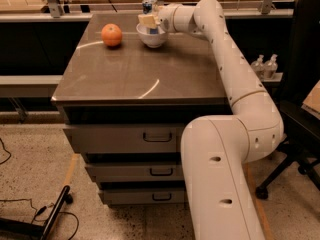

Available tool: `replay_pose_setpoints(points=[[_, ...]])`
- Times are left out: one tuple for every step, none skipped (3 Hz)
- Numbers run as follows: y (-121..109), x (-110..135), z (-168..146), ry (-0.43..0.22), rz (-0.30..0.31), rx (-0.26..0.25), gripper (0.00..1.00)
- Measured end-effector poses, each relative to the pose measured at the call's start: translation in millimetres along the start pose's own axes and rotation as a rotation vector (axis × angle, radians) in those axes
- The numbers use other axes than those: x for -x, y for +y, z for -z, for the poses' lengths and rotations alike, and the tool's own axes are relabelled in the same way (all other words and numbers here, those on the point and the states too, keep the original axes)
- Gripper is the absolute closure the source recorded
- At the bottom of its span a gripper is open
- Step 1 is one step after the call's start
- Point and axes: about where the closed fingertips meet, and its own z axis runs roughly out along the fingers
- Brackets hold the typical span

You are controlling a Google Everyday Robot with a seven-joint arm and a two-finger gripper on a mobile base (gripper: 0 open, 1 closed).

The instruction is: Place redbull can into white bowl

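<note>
Can [148,4] upright over bowl [152,38] at far side of table [130,76], base hidden | gripper [148,20] clamped round can's middle | can likely light, stiff, slick, thin-walled, tippy; mid-body hold suits it | orange [111,34] left of bowl, apart

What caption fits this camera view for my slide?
The arm reaches across the table, tool and can at the bowl, orange nearby.

redbull can [148,5]: blue, silver | white bowl [152,39]: plain | claw [149,22] above it: tan | tabletop [135,76]: grey-brown
</note>
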Motion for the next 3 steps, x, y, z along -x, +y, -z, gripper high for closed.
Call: replay_pose_setpoints(points=[[-7.3, -14.2, -1.6, -0.01, -0.051, 0.0, 1.0], [-5.4, -15.2, -5.1, -0.01, -0.051, 0.003, 0.82], [-3.2, -16.4, -8.1, -0.009, -0.053, 0.008, 0.59]])
